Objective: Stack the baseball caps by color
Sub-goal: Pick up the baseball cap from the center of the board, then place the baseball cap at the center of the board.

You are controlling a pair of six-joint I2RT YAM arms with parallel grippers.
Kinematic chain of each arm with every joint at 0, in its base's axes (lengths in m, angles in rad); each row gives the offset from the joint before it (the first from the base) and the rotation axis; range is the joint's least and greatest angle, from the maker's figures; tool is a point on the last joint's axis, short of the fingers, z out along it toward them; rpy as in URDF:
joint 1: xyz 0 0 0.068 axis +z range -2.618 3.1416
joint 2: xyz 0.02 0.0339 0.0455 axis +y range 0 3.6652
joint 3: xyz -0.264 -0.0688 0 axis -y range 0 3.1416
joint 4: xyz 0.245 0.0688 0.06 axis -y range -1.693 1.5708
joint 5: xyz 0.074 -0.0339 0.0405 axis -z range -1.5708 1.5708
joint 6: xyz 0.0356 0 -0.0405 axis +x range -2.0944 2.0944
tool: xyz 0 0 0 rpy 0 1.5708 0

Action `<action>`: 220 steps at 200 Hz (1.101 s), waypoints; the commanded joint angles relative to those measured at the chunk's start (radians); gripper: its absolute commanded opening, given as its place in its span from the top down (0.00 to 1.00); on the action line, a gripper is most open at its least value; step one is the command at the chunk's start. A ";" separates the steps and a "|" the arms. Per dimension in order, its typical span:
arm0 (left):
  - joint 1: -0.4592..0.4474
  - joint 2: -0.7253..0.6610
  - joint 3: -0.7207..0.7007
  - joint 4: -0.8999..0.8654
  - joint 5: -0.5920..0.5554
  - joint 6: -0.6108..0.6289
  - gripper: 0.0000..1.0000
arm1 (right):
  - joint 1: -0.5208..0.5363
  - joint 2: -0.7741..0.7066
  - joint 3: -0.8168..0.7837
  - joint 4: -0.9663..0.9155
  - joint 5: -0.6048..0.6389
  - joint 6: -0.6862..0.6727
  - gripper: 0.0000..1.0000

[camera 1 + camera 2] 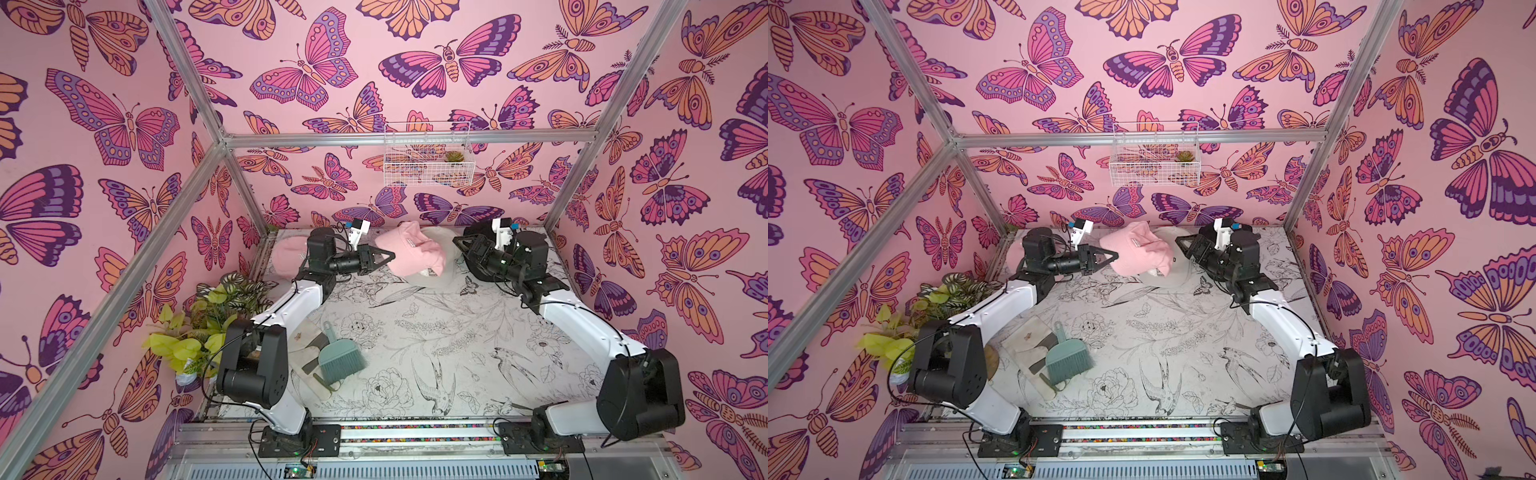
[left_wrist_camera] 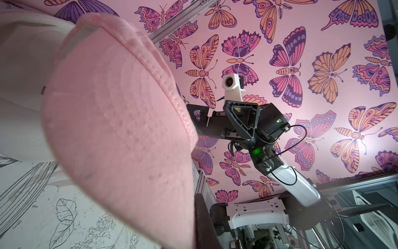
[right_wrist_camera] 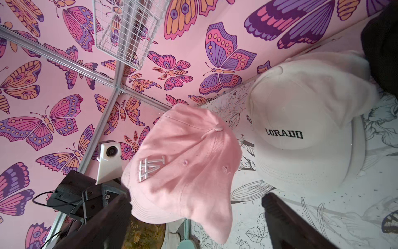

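Observation:
A pink baseball cap (image 1: 413, 253) with a white monogram hangs above the table's back. My left gripper (image 1: 385, 255) is shut on its brim, which fills the left wrist view (image 2: 116, 129) beside one dark finger (image 2: 204, 220). A cream cap (image 3: 301, 129) lettered in black lies on the table just below and behind the pink cap (image 3: 185, 163); in a top view the cream cap (image 1: 1169, 279) shows under it. My right gripper (image 1: 460, 245) stands open to the held cap's right, holding nothing. A second pink cap (image 1: 287, 253) lies back left. A black cap (image 3: 381, 43) is partly hidden behind the right arm.
A teal hand brush (image 1: 343, 353) lies on a pale cloth (image 1: 303, 353) at the front left. Leafy plants (image 1: 208, 324) stand in the left corner. A white wire basket (image 1: 428, 153) hangs on the back wall. Aluminium frame posts (image 1: 241, 195) border the table.

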 commanded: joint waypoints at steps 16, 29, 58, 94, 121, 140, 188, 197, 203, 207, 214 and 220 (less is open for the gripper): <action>-0.012 0.039 -0.016 0.213 0.116 -0.113 1.00 | -0.003 0.054 -0.008 0.036 -0.082 0.061 0.01; -0.018 0.050 -0.015 0.252 0.127 -0.139 1.00 | -0.004 0.074 -0.005 0.045 -0.089 0.072 0.01; -0.043 0.080 -0.003 0.286 0.152 -0.169 1.00 | -0.003 0.135 -0.013 0.230 -0.177 0.185 0.01; -0.069 0.119 0.013 0.346 0.169 -0.198 1.00 | 0.017 0.247 -0.015 0.502 -0.231 0.373 0.01; -0.059 0.163 0.016 0.308 0.141 -0.179 1.00 | 0.024 0.293 -0.018 0.805 -0.273 0.544 0.02; -0.035 0.176 0.001 0.263 0.095 -0.159 1.00 | 0.024 0.280 -0.030 0.913 -0.286 0.588 0.06; -0.024 0.199 -0.005 0.232 0.062 -0.154 1.00 | 0.030 0.175 -0.071 0.914 -0.306 0.509 0.31; -0.028 0.204 -0.005 0.241 0.064 -0.156 1.00 | 0.033 0.168 -0.066 0.894 -0.313 0.497 0.34; -0.030 0.204 -0.005 0.246 0.065 -0.157 1.00 | 0.038 0.167 -0.062 0.871 -0.314 0.483 0.34; -0.032 0.203 -0.005 0.250 0.067 -0.159 1.00 | 0.039 0.166 -0.061 0.848 -0.314 0.469 0.34; -0.034 0.203 -0.005 0.263 0.072 -0.163 1.00 | 0.040 0.166 -0.057 0.799 -0.312 0.437 0.34; -0.035 0.202 -0.007 0.282 0.075 -0.174 1.00 | 0.042 0.166 -0.060 0.751 -0.305 0.408 0.33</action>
